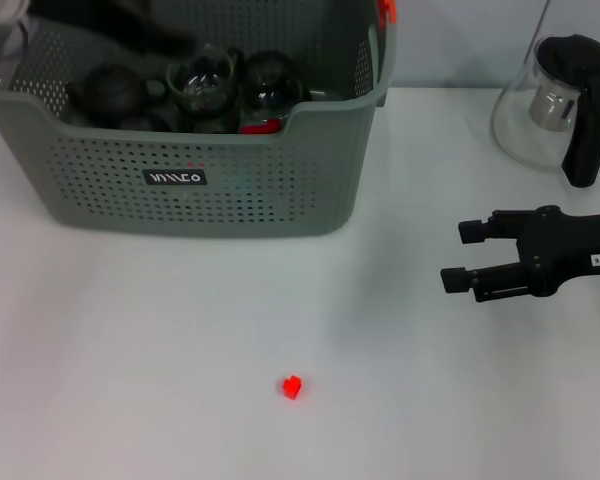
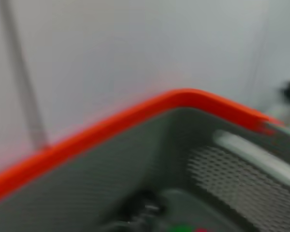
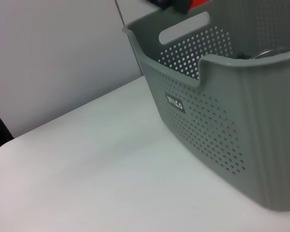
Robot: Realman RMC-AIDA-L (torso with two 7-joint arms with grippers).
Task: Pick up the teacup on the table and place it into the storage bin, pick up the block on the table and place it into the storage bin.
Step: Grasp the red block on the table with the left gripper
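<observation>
Red block (image 1: 292, 386) lying on white table (image 1: 130, 350), well apart from storage bin (image 1: 210, 190) at the back left. Teacup (image 1: 202, 85) inside bin, between dark teaware pieces. Right gripper (image 1: 458, 256) hovering over table's right side — fingers spread, grasping nothing. Left gripper over bin's back-left corner — finger state not visible. Glass kettle (image 1: 560, 105) back right.

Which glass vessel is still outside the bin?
The glass pot with the black handle, on the table beyond the right tool; the others sit inside the bin.
</observation>
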